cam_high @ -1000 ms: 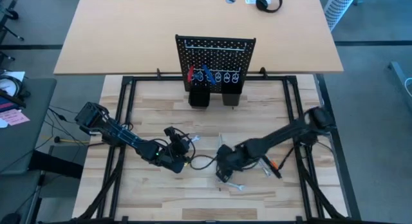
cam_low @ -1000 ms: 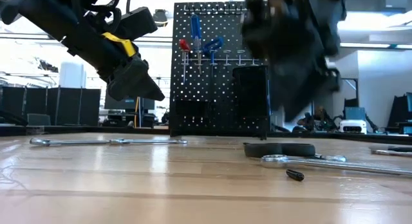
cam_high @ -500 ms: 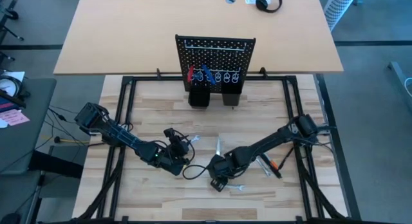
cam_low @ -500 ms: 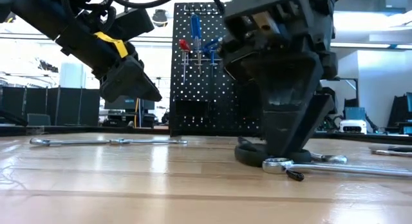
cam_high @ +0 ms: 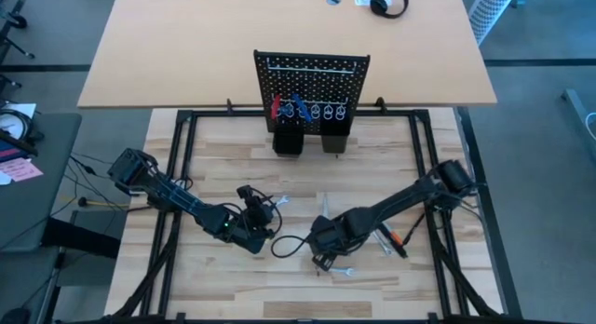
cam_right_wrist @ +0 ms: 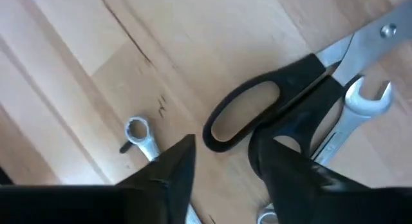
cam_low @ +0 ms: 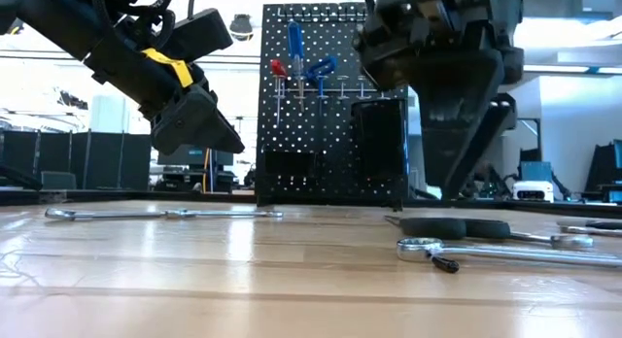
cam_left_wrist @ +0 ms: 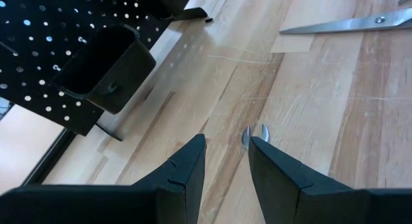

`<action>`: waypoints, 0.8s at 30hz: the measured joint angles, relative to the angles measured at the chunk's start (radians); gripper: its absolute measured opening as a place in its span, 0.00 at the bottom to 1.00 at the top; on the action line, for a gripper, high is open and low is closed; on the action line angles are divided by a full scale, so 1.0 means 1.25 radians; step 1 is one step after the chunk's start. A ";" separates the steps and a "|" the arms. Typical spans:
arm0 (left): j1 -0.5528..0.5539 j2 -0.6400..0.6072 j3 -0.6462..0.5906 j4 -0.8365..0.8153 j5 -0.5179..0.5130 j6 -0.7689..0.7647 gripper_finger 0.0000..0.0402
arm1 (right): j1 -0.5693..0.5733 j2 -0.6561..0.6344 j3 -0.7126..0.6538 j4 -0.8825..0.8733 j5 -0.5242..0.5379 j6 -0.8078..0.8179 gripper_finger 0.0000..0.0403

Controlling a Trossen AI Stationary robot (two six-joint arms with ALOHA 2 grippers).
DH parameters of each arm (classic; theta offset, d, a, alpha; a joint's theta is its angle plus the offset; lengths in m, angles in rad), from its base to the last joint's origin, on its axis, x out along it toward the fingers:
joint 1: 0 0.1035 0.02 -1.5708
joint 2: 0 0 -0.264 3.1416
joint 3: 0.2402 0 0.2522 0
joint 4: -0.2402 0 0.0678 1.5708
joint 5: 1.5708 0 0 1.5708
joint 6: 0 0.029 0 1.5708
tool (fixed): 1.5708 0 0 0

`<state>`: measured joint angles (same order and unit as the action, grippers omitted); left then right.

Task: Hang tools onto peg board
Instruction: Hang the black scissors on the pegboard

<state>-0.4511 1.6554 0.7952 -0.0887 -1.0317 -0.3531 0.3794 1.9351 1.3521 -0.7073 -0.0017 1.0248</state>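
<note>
The left pincer [cam_left_wrist: 225, 161], parted and empty, hovers over a wrench end [cam_left_wrist: 255, 133], near a black cup [cam_left_wrist: 103, 68].

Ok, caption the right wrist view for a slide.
Right gripper open above black scissors lying on the table, wrenches alongside.

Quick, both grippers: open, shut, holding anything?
Left gripper: open, empty, above the table.
Right gripper: open, holding nothing, over the scissors.

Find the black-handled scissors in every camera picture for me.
High view: scissors by the right pincer.
Low view: dark handles lying right of centre.
Left wrist view: only the blades, top right.
Right wrist view: handle loop, centre.
Shared landmark in all but the right wrist view: the peg board.
</note>
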 joint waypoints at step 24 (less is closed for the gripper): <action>0.000 0.000 0.000 0.000 0.001 -0.001 0.28 | 0.001 0.074 0.001 -0.040 0.004 0.019 0.22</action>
<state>-0.4507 1.6554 0.7956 -0.0883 -1.0309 -0.3550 0.3802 2.0272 1.3536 -0.7567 0.0029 1.0488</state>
